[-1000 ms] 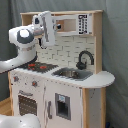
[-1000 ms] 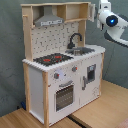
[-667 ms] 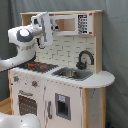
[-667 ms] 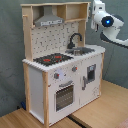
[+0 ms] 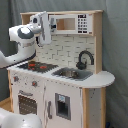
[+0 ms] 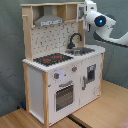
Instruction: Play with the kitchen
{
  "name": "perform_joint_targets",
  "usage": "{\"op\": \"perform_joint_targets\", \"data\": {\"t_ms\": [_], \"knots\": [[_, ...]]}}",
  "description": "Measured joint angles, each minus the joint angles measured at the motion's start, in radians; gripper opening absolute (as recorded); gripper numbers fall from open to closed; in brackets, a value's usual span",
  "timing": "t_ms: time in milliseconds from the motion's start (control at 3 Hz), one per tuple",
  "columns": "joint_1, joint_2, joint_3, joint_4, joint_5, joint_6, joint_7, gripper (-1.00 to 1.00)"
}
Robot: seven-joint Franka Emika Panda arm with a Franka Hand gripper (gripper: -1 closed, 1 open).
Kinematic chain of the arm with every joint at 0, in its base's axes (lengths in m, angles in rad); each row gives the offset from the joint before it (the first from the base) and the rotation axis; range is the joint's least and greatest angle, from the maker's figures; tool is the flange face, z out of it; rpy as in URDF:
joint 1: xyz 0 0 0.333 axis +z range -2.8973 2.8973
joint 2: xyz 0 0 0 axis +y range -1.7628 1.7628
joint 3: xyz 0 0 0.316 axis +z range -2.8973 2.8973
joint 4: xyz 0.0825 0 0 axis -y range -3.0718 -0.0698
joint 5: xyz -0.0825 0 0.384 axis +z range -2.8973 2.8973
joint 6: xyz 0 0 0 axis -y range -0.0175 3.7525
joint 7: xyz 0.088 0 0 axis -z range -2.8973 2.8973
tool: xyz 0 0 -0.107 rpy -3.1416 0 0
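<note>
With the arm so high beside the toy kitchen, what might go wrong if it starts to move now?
1. The gripper sits up by the upper cabinets; a careless sideways move may hit the wooden frame.
2. Coming down, it could catch the black faucet standing over the sink.
3. The kitchen stands free on the wooden tabletop, so a hard push up high might shift or tip it.
</note>
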Motion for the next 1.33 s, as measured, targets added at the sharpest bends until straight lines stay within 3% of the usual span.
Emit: {"op": "perform_joint_targets", "data": {"t_ms": [667,1000,1333], "knots": [[-0.103,0.070,0.102,0.129,0.000,0.014,0.007,-1.00],[-0.164,0.080,0.148,0.159,0.000,0.073,0.005,-1.00],[-0.231,0.084,0.184,0.224,0.000,0.077,0.005,-1.00]]}}
